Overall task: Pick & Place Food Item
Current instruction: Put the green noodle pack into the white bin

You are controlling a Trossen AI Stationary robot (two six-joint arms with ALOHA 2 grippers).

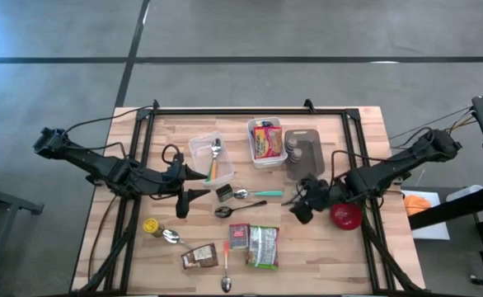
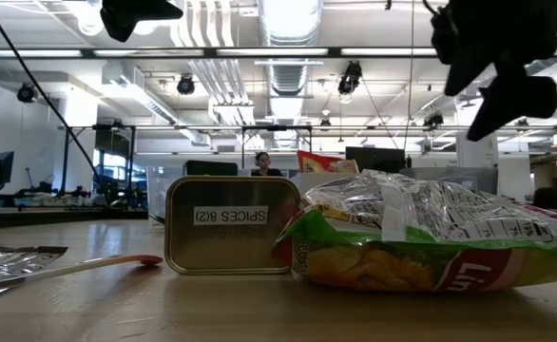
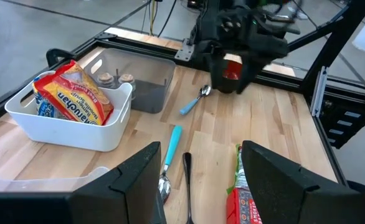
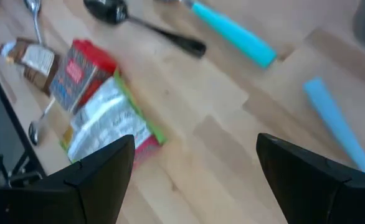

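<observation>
High view: your right gripper (image 1: pixel 302 206) hovers jaws released, empty, above the table (image 1: pixel 324 247), angled toward the green snack bag (image 1: pixel 264 246) lying flat beside the spice tin (image 1: pixel 238 237). Left gripper (image 1: pixel 194 183) waits, jaws partly open.

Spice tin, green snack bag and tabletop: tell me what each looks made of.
Spice tin: metal, likely, with a dull brassy sheen, rounded corners and a paper label.
Green snack bag: thin plastic or foil film, glossy and crinkled, silvery where it folds.
Tabletop: pale wood in jointed strips, matte, with visible grain.
</observation>
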